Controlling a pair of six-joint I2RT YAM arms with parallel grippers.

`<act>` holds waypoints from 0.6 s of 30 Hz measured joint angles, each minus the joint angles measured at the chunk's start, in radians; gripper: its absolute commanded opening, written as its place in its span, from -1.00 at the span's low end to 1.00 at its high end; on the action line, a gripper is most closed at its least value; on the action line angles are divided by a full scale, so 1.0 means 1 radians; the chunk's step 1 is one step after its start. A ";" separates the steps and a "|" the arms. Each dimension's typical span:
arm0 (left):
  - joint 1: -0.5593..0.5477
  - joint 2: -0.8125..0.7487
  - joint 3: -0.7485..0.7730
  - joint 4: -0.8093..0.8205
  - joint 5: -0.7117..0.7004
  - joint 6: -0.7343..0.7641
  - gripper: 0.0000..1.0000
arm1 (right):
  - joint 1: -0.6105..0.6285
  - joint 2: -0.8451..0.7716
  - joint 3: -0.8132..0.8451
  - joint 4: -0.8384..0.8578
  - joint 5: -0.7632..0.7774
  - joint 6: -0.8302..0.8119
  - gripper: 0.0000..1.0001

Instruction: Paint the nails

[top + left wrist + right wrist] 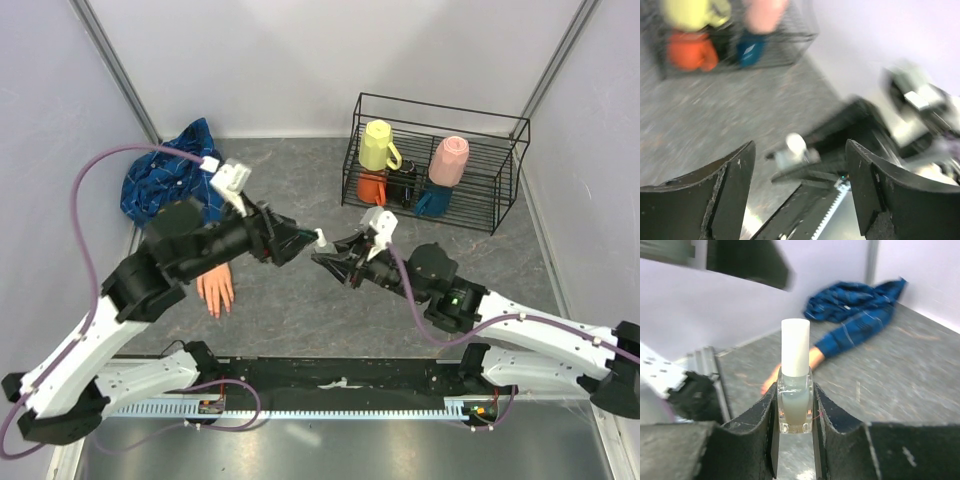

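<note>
My right gripper [796, 412] is shut on a small clear polish bottle [795, 405] with a white cap [795, 347], held upright above the table. In the top view the right gripper [327, 255] meets my left gripper [300, 240] at mid table, the bottle [322, 240] between them. My left gripper [800, 165] is open, its jaws wide apart, facing the bottle [792, 150] without touching it. The peach mannequin hand [215, 290] lies flat at the left, sticking out of a blue plaid sleeve [170, 185]. It also shows in the right wrist view [812, 360]. The nails are too small to make out.
A black wire rack [435, 160] stands at the back right with a yellow cup [378, 145], a pink cup [450, 160], an orange cup [372, 187] and a blue cup [434, 202]. White walls close in left, back and right.
</note>
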 measured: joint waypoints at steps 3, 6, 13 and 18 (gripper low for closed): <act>0.000 -0.101 -0.050 0.084 0.128 0.029 0.45 | -0.063 -0.051 -0.026 0.038 -0.147 0.053 -1.00; 0.000 -0.156 -0.089 0.166 0.252 0.039 0.40 | -0.117 -0.082 -0.052 0.091 -0.283 0.114 -1.00; 0.000 -0.098 -0.135 0.266 0.428 0.039 0.36 | -0.163 -0.087 -0.078 0.219 -0.519 0.238 -1.00; 0.000 -0.042 -0.137 0.299 0.484 0.039 0.27 | -0.167 -0.087 -0.080 0.277 -0.593 0.285 -1.00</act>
